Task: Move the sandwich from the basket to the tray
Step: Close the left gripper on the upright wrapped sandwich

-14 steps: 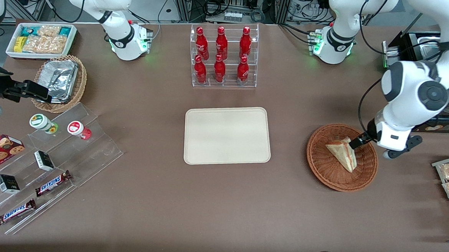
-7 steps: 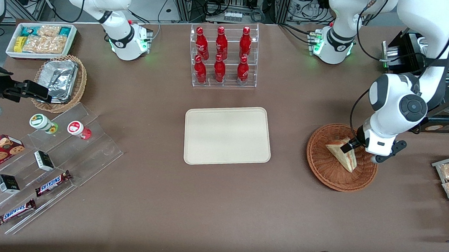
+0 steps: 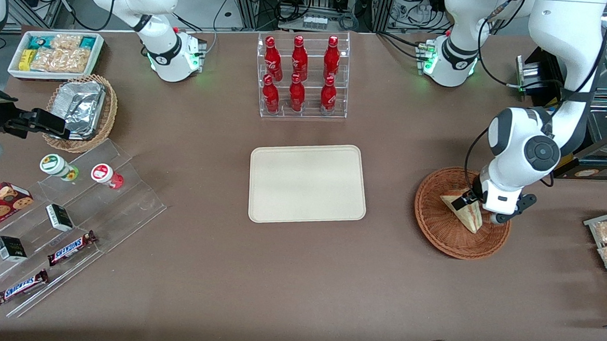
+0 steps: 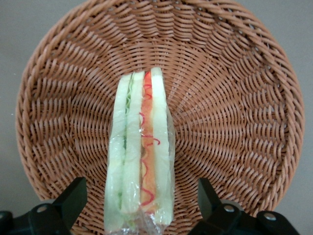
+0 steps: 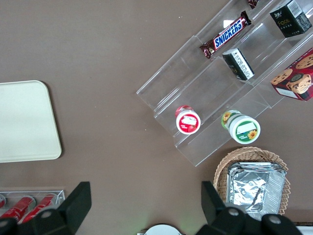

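A brown table [image 3: 199,279] fills the view, with cabled metal racks [image 3: 312,4] above.

Light: I see even overhead brightness, soft shadows under the gripper [image 3: 467,199].
Focus: sharp (foil glares slightly).

Brown table [image 3: 199,269] with tray [image 3: 307,183], basket [image 3: 438,229].

wrapped sandwich [image 4: 141,152] in basket [image 4: 234,98], tray [image 3: 307,183] bare
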You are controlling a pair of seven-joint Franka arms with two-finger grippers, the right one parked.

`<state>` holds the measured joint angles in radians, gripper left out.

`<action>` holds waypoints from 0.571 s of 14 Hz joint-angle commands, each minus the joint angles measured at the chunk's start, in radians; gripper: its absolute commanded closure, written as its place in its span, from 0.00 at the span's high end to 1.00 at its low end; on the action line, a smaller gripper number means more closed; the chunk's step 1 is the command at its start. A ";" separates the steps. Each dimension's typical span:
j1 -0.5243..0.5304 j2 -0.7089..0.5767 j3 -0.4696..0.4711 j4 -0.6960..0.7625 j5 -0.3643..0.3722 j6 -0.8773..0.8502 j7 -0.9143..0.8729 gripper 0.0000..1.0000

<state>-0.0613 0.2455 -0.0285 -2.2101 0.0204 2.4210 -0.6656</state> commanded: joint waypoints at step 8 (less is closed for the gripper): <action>-0.015 0.005 0.009 0.000 0.003 0.003 -0.008 0.00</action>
<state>-0.0645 0.2638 -0.0280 -2.2101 0.0204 2.4335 -0.6681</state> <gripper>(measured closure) 0.648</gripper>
